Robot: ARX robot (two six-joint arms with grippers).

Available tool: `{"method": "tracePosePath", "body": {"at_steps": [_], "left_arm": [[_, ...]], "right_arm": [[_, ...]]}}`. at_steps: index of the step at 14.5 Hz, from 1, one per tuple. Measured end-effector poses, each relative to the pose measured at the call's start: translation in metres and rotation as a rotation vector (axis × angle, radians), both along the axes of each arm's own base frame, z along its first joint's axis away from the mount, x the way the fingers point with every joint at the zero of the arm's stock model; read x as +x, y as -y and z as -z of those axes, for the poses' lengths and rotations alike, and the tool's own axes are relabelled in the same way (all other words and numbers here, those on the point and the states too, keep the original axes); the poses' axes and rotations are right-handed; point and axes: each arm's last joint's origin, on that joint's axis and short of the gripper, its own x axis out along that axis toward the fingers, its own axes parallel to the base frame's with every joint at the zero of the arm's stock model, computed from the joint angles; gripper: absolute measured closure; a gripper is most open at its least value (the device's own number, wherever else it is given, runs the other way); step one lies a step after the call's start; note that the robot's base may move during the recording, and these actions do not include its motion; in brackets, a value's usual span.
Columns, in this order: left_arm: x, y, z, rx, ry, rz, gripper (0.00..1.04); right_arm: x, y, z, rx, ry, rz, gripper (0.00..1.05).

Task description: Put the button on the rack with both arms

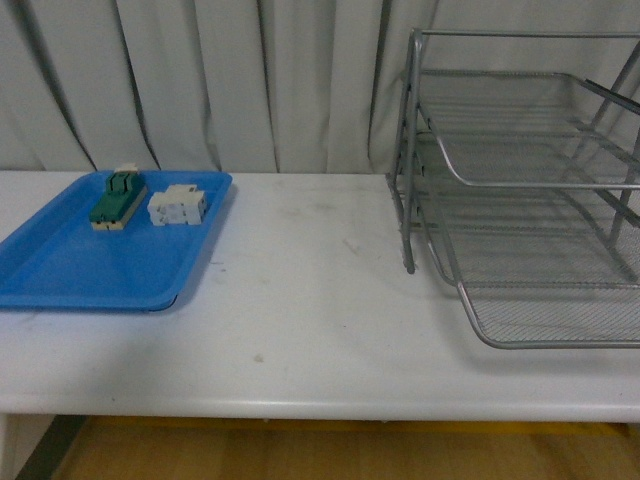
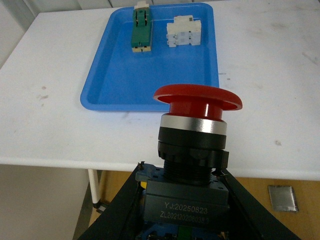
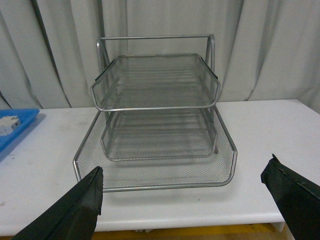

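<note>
Left end effector point(image 2: 186, 220) clamps the button point(image 2: 192, 125) (pickup looks done); right end effector point(image 3: 185, 170) gapes empty before the rack point(image 3: 155, 107), which holds nothing yet.

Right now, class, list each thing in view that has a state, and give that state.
button, held by its black body, red cap free
left gripper, shut on the button
right gripper, open and empty
rack, all three trays empty
blue tray, holding green component and white terminal block

Red-capped button point(image 2: 192, 150) held upright, silver three-tier rack point(image 1: 540, 185) standing
</note>
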Motion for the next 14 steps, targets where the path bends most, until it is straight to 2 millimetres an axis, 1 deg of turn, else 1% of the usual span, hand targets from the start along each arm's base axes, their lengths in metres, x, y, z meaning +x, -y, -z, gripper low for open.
{"method": "tracePosePath", "body": {"at_steps": [2,14], "left_arm": [[0.0010,0.0003,0.0041,0.008,-0.030,-0.002,0.69],[0.0009,0.0001,0.0036,0.006,-0.024,-0.004,0.69]], "right_arm": [[0.0000,0.0000,0.0000,0.000,0.000,0.000,0.06],[0.0000,0.0000,-0.0002,0.000,0.002,0.000,0.06]]}}
